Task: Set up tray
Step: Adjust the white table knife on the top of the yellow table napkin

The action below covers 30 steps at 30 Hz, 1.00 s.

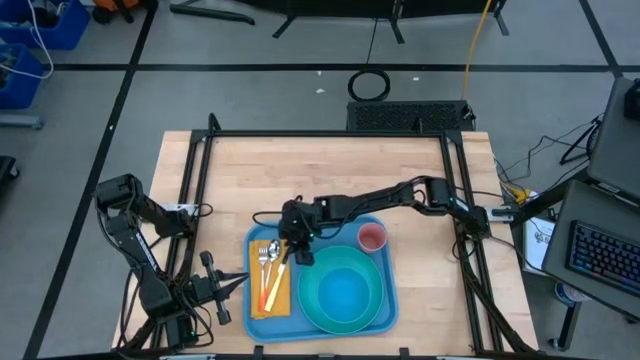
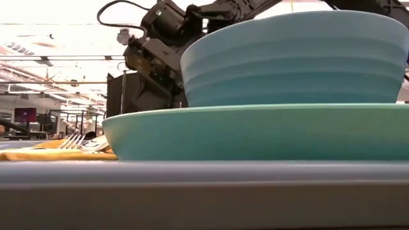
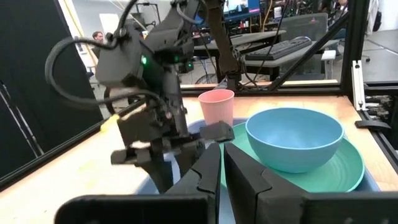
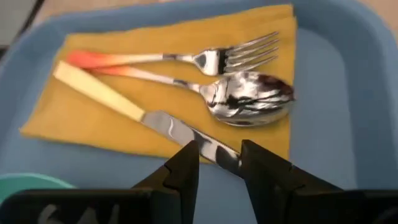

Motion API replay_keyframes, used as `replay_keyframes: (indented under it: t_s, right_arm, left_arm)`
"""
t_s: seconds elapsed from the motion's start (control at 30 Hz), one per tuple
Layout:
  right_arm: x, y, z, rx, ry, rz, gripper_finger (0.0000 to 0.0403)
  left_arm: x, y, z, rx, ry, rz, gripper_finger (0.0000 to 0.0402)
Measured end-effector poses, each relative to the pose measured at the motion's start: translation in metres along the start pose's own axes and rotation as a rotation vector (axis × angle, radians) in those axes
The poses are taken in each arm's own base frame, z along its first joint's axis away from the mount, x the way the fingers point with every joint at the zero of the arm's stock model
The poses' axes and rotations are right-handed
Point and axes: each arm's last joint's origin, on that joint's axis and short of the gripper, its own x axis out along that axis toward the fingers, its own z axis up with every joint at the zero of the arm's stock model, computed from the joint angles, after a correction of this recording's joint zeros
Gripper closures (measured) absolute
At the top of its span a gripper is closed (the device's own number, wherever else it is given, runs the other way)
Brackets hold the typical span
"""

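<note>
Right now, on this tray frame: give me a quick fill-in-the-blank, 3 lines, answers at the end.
1. The fork, spoon and knife lie on a ____ napkin.
2. The blue bowl sits on the turquoise ____.
3. The pink cup stands on the blue ____.

Missing words: yellow; plate; tray

Fork, spoon, knife on yellow napkin in blue tray, tool parted above knife blade.
</note>
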Motion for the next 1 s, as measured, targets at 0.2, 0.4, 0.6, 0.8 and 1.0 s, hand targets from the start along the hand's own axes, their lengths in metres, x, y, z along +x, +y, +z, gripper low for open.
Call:
replay_keyframes:
  t_s: [0.2,0.4,0.6,0.8,1.0]
  right_arm:
    - [-0.013,-0.012,-0.002,0.133,0.049,-0.025,0.0294]
    - [-0.022,-0.043,-0.013,0.259,0.093,0.052,0.0294]
    - [-0.018,-0.048,-0.025,0.304,0.076,0.204,0.0293]
    - [-0.013,-0.047,-0.03,0.328,0.061,0.18,0.0293]
    - [-0.012,-0.046,-0.03,0.261,0.048,0.152,0.0293]
  left_arm:
    - [0.0,0.0,0.0,0.0,-0.001,0.0,0.0376]
    - [0.001,0.0,0.0,-0.001,-0.01,0.007,0.0376]
    - [0.006,0.001,0.0,0.004,-0.005,0.024,0.0376]
    - [0.011,0.002,0.0,0.009,0.008,0.043,0.0376]
    - [0.013,0.002,0.0,0.008,0.014,0.05,0.0376]
